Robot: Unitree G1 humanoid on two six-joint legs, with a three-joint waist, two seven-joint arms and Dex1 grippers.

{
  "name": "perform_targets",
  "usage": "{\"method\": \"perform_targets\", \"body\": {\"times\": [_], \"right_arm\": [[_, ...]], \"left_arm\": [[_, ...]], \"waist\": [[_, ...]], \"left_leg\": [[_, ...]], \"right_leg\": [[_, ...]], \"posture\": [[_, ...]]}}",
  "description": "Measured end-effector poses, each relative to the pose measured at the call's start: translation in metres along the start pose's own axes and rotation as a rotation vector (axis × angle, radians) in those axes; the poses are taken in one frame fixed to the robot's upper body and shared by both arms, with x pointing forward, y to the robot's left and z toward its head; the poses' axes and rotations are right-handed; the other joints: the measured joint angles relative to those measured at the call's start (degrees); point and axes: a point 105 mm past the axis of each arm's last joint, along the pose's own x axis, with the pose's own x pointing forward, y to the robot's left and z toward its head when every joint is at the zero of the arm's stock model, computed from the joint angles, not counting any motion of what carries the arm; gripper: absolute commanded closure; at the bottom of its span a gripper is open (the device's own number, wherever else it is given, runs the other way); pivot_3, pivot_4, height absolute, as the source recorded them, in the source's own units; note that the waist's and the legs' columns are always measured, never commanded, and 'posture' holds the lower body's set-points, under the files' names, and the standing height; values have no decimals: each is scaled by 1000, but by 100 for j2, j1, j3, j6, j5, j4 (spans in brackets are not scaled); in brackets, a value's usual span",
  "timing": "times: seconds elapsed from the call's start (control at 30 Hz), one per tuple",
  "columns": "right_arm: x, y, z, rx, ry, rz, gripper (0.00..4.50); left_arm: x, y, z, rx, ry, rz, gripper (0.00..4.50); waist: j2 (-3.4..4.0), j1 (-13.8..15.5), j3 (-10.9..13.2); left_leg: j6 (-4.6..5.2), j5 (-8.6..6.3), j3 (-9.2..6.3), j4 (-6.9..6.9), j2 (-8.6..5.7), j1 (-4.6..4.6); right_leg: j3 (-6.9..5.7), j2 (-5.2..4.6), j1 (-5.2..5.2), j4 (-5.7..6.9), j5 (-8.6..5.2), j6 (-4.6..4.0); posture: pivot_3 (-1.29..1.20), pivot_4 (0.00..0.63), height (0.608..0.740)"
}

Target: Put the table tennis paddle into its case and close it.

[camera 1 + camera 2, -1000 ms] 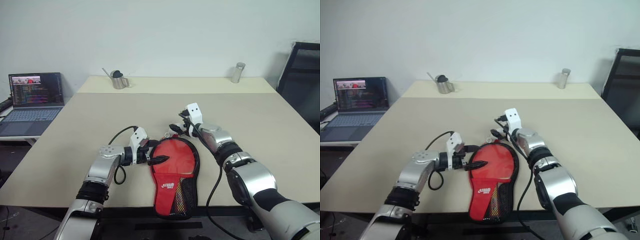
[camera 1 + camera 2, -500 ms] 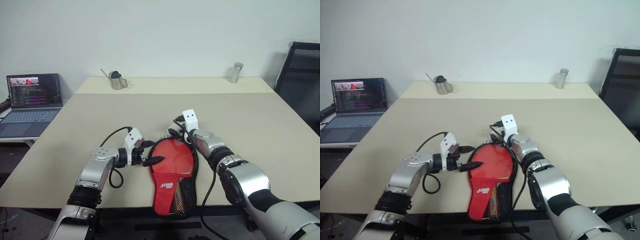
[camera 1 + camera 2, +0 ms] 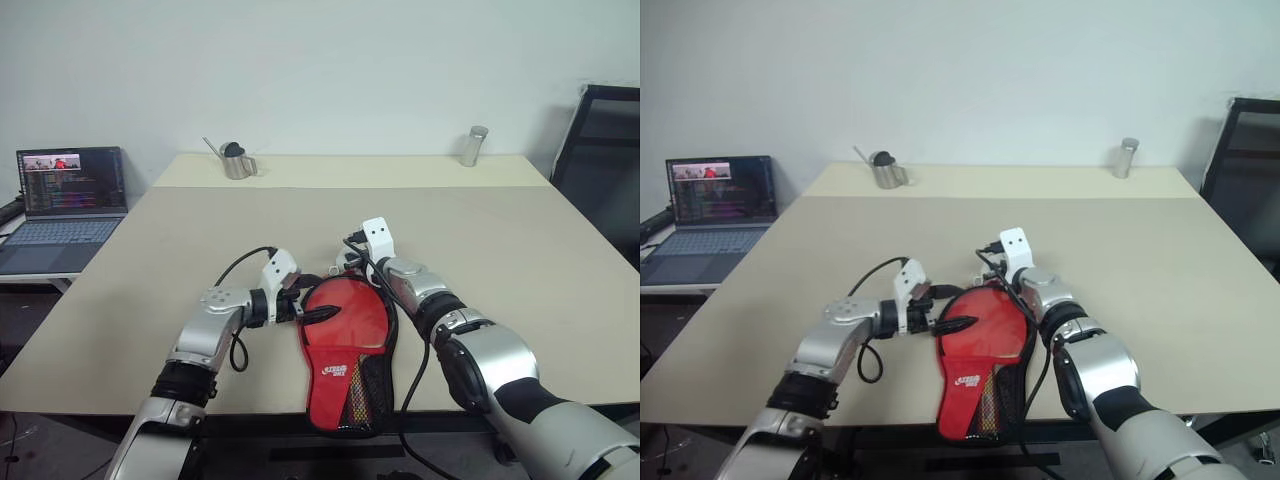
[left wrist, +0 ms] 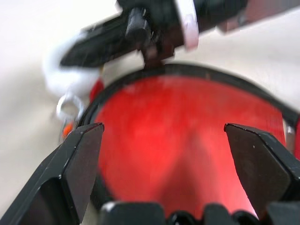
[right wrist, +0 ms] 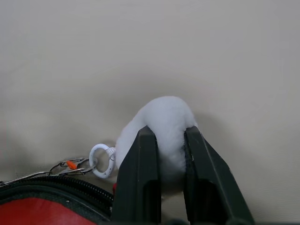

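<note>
The case (image 3: 345, 345) lies red side up near the table's front edge, with its white logo and mesh pocket toward me. The table tennis paddle is hidden. My right gripper (image 5: 165, 136) is at the case's far round end, shut on a white fluffy pom-pom (image 5: 161, 117). A small ring (image 5: 101, 160) joins the pom-pom to the case's zip. My left gripper (image 3: 306, 303) is open at the round end's left rim. In the left wrist view its fingers (image 4: 77, 159) stand wide apart over the red face, touching nothing that I can see.
A laptop (image 3: 70, 195) sits on a side table at the left. A metal jug (image 3: 237, 160) and a metal canister (image 3: 473, 145) stand at the table's far edge. A black chair (image 3: 605, 150) is at the right. Cables trail from both wrists.
My right gripper has closed on the white pom-pom after sinking slightly toward the case's far end. My left gripper has stayed open and hardly moved.
</note>
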Motion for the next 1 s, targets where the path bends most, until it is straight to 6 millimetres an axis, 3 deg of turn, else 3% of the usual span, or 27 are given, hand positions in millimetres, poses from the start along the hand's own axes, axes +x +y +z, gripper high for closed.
{"method": "perform_targets", "body": {"times": [0.2,0.57,0.83,1.0], "right_arm": [[1,5,0,3,-1,17,4289],[1,6,4,-8,-18,27,4289],[-5,-10,20,-102,-84,-17,4289],[-11,-27,18,-158,-89,-51,4289]], "left_arm": [[14,-2,-11,10,39,-48,0],[18,-11,-23,118,59,-135,0],[21,-10,-26,133,48,-148,0],[25,-10,-27,121,43,-155,0]], "waist": [[0,-50,0],[1,-76,-2],[2,-77,-7],[9,-47,-18]], "left_leg": [[0,0,3,-2,1,3],[0,0,4,-2,1,12],[1,0,2,0,1,17],[1,0,2,2,-1,18]], "right_leg": [[2,0,0,1,0,0],[3,0,8,3,0,0],[1,0,14,8,0,1],[1,0,18,7,0,1]], "posture": [[0,150,740],[0,150,740],[0,150,740],[0,150,740]]}}
